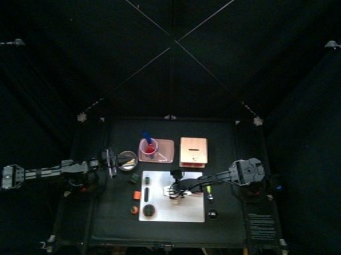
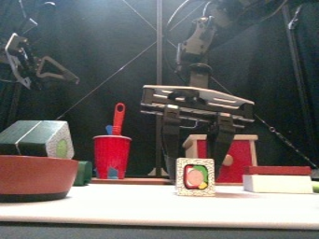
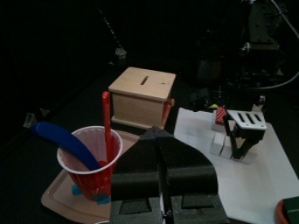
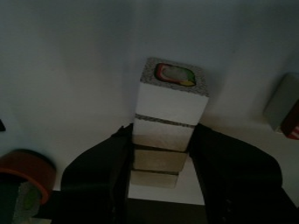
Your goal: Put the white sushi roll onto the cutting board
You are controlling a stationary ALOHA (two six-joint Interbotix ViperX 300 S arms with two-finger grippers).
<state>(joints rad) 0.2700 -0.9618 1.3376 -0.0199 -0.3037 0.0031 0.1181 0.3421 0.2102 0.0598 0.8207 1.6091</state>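
While the right arm's fingers [image 4: 163, 162] are closed on it, the white sushi roll [image 4: 166, 109] lies on the cutting board [image 4: 70, 70]: a long square-sided bar, its pink-and-green-filled end pointing away from the fingers.

The left arm's fingers [image 3: 162, 162], pressed together, are held well above the table, left of the red cup [image 3: 93, 162].

- The sushi roll [image 2: 196, 176] lay on the cutting board [image 2: 149, 207], near its middle.
- The cup [image 2: 112, 155] stood behind the board, left of the roll.
- The wooden box [image 2: 223, 154] stood behind the board.
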